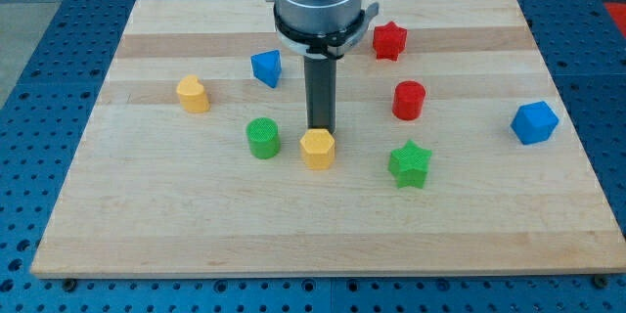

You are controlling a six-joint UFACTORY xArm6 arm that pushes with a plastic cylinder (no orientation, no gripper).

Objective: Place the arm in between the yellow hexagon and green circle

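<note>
The yellow hexagon (318,149) sits near the middle of the wooden board (147,225). The green circle (262,138) stands just to its left, a small gap between them. My dark rod comes down from the top of the view, and my tip (320,128) is right behind the yellow hexagon, at its upper edge, touching or nearly touching it. The tip is to the right of the green circle and of the gap between the two blocks.
A yellow block (194,94) lies at the left and a blue block (266,67) at upper left of the rod. A red star (389,40), red cylinder (409,100), green star (410,164) and blue cube (534,122) lie to the right.
</note>
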